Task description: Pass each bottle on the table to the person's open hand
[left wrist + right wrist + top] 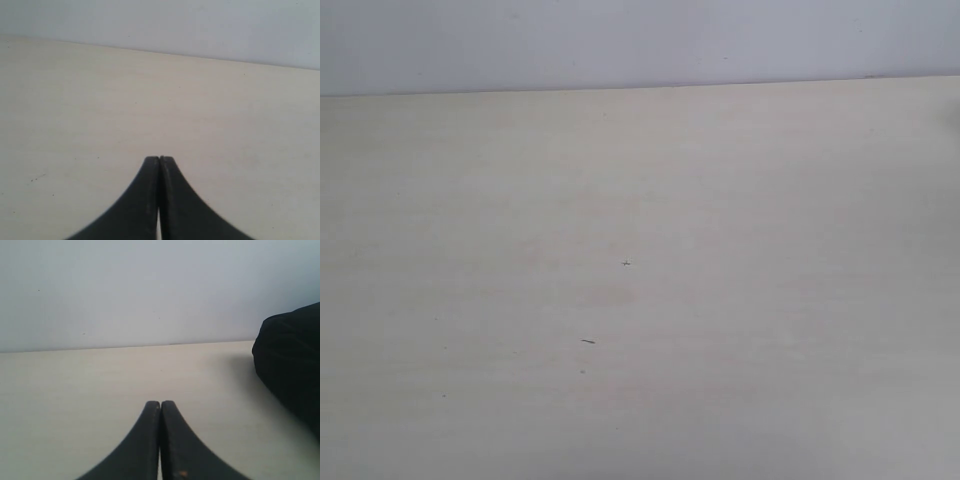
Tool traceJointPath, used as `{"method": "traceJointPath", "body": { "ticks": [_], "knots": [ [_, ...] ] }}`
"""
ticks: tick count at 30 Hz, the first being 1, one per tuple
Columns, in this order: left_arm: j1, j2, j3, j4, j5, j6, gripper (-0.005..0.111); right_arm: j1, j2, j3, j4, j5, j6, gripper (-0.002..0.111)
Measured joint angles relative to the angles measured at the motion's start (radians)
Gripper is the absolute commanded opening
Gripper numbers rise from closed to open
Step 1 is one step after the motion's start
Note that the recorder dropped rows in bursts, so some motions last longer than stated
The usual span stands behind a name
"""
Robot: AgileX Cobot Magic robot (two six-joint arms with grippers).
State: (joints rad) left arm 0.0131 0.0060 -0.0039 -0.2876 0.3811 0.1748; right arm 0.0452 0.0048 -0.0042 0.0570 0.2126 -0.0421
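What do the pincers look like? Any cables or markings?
Left pincer and right pincer match: matte black fingers, broad at the base, curving in to narrow rounded tips. No cables or markings show, only a small tan speck low on one right finger. Arms out of view.

**Flat, milky light in every view**

Even, diffuse brightness washes the bench pale and low in contrast, its grain barely visible. A black bulky shape throws a soft-edged shadow beside itself on the bench. The left end effector and right end effector appear dark, slightly blurred, close to the lens.
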Motion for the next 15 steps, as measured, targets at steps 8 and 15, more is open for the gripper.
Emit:
{"method": "traceJointPath", "body": {
  "ticks": [8,15],
  "knots": [
    [0.000,0.000,0.001,-0.005,-0.009,0.000,0.000,0.000,0.000,0.000,0.000,0.000,0.000,0.000],
    [-0.061,0.000,0.001,-0.005,-0.009,0.000,0.000,0.000,0.000,0.000,0.000,0.000,0.000,0.000]
  ]
}}
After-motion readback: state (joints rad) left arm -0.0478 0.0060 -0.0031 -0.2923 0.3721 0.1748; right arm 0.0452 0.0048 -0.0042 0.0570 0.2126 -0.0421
